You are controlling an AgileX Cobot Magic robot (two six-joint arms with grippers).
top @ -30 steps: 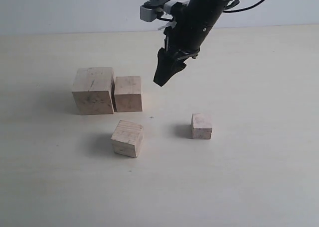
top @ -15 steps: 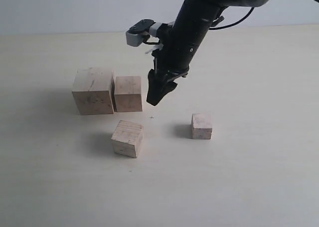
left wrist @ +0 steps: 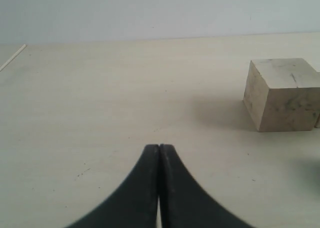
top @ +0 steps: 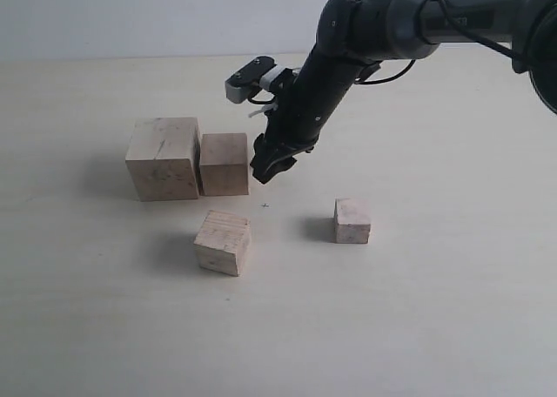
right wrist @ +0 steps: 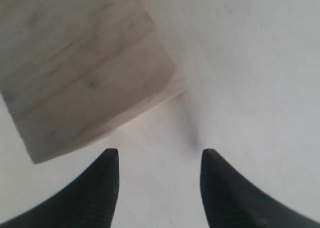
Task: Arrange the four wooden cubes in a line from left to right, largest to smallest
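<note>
Four wooden cubes rest on the table. The largest cube point(top: 163, 158) point(left wrist: 282, 93), marked with dark scribbles, nearly touches the second cube point(top: 224, 163) on its right. In front of them sits the third cube point(top: 223, 241), slightly turned. The smallest cube point(top: 352, 220) stands apart to the right. My right gripper point(top: 264, 172) point(right wrist: 159, 155) hovers low just right of the second cube, open and empty. A pale cube point(right wrist: 85, 73) lies just beyond its fingertips, untouched. My left gripper point(left wrist: 159, 147) is shut on nothing, well away from the largest cube.
The pale table point(top: 452, 310) runs back to a light wall point(top: 130, 14). The right arm point(top: 365, 31) slants in from the upper right above the table's far half.
The right arm has swung down and to the left, bringing its gripper from high above the table to just beside the second cube. The cubes have not moved.
</note>
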